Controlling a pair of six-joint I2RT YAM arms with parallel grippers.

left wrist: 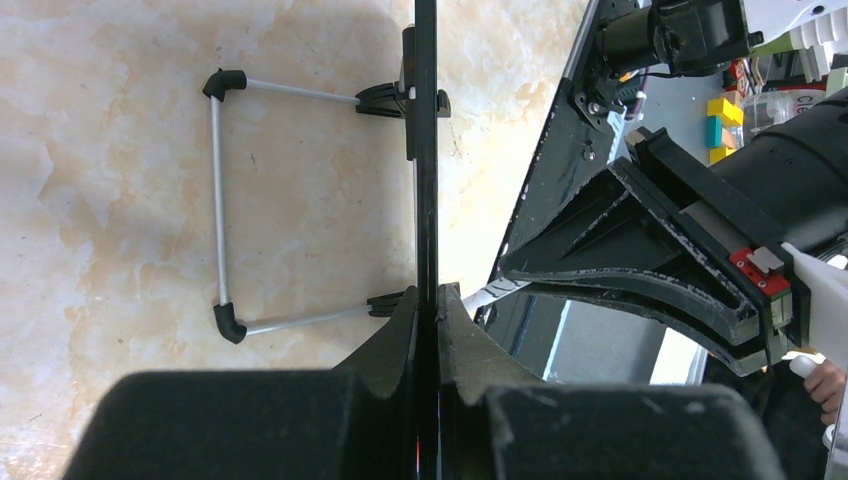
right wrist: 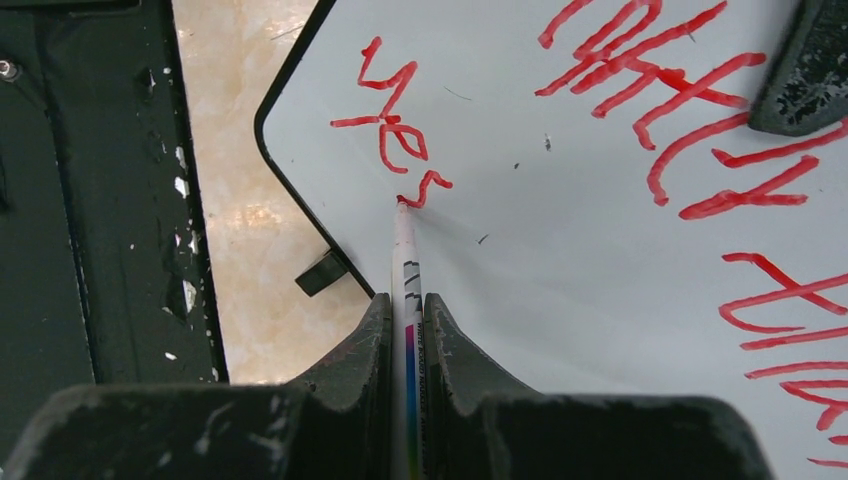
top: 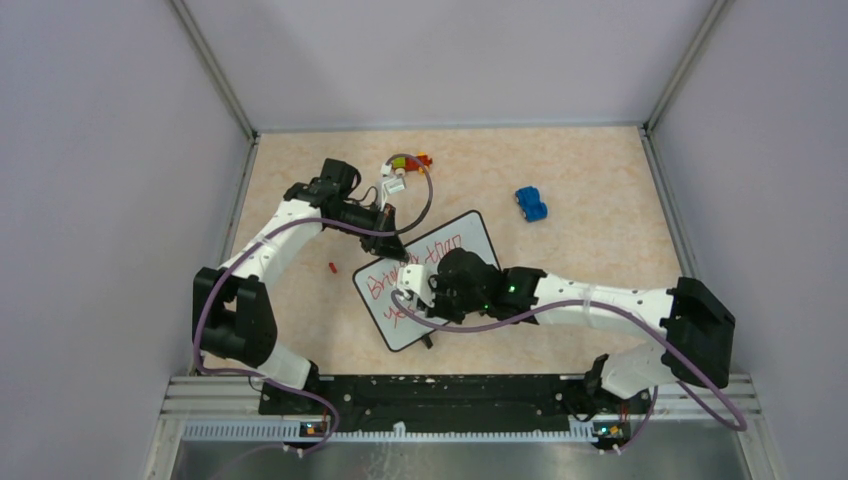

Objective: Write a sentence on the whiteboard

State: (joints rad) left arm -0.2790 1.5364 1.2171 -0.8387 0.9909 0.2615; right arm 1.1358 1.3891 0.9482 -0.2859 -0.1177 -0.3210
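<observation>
The whiteboard stands tilted in the middle of the table. The red sentence runs across it; in the right wrist view I read upper words and "yes" on the lower line. My left gripper is shut on the board's far edge, which is a thin dark strip between its jaws. My right gripper is shut on a thin white marker. Its red tip touches the board just after the "s". My right gripper's jaws sit close over the board.
A blue toy car lies at the back right. A small red cap lies left of the board. A cluster of coloured blocks sits at the back. The board's wire stand rests on the table.
</observation>
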